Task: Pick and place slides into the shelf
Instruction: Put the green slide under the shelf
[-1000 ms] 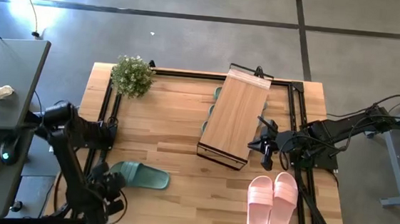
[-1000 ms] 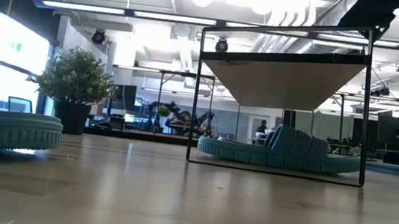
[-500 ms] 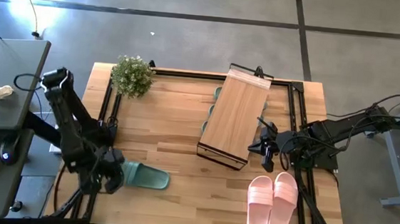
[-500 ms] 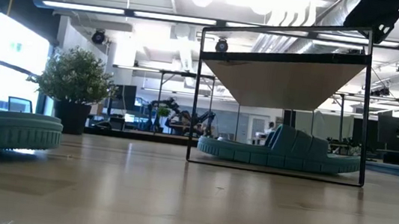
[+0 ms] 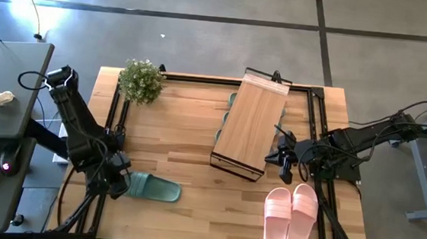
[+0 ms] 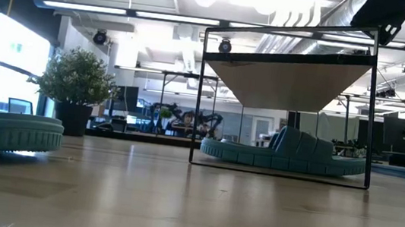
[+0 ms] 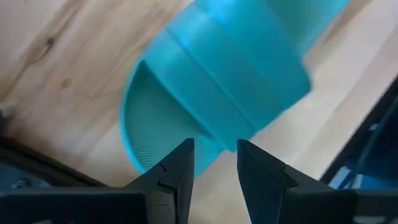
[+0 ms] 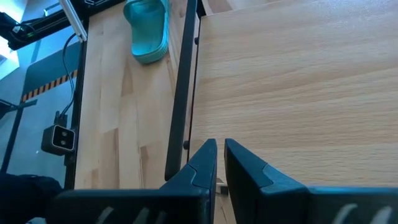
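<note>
A green slide (image 5: pixel 155 187) lies sole-down on the table near its near left corner. My left gripper (image 5: pixel 119 182) hangs open just above its toe end (image 7: pixel 155 127), fingers pointing steeply down, one on each side of the toe rim; I see no touch. The light-wood shelf (image 5: pixel 251 125) stands at the far middle, with green slides (image 5: pixel 223 119) under it, one of them in the low view (image 6: pixel 289 155). A pink pair (image 5: pixel 291 216) lies near the near right corner. My right gripper (image 5: pixel 283 162) hovers shut and empty by the shelf's near right corner (image 8: pixel 221 144).
A potted plant (image 5: pixel 141 81) stands at the far left corner. Dark frame rails (image 5: pixel 114 119) run along the table's left and right sides. Bare tabletop (image 5: pixel 191 209) lies between the green slide and the pink pair.
My left gripper has come from the table's near left corner toward the far edge, up to the green slide's toe end, tipping as the arm drew back and rose. The slide has stayed where it was. My right arm has kept still.
</note>
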`<state>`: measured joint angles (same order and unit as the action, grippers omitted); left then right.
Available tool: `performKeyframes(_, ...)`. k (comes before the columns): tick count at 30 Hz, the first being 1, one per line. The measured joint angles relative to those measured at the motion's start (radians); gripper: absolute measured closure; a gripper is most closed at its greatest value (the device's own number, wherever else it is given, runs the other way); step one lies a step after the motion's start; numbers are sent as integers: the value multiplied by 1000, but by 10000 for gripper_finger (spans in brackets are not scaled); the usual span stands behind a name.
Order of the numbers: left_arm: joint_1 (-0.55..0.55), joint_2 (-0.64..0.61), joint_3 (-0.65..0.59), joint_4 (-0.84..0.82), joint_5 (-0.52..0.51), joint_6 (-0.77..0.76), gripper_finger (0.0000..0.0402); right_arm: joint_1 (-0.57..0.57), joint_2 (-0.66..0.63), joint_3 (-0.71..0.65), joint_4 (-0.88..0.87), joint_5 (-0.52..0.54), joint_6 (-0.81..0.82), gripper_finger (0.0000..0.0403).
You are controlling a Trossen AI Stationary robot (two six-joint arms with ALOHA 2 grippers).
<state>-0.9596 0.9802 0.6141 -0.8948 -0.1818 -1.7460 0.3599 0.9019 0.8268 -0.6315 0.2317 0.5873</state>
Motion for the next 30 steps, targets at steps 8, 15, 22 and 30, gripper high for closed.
performKeyframes(8, -3, -11, -61, 66, 7, -13, 295, 0, 0, 0, 0, 0, 19, 379)
performKeyframes(15, -3, -22, -164, 249, 44, -52, 295, 0, 0, 0, 0, -5, 45, 379)
performKeyframes(22, -3, -67, -260, 449, -99, -51, 295, 0, 0, 0, 0, -27, 100, 379)
performKeyframes(30, -3, -76, -317, 583, -151, -44, 295, 0, 0, 0, 1, -34, 120, 379)
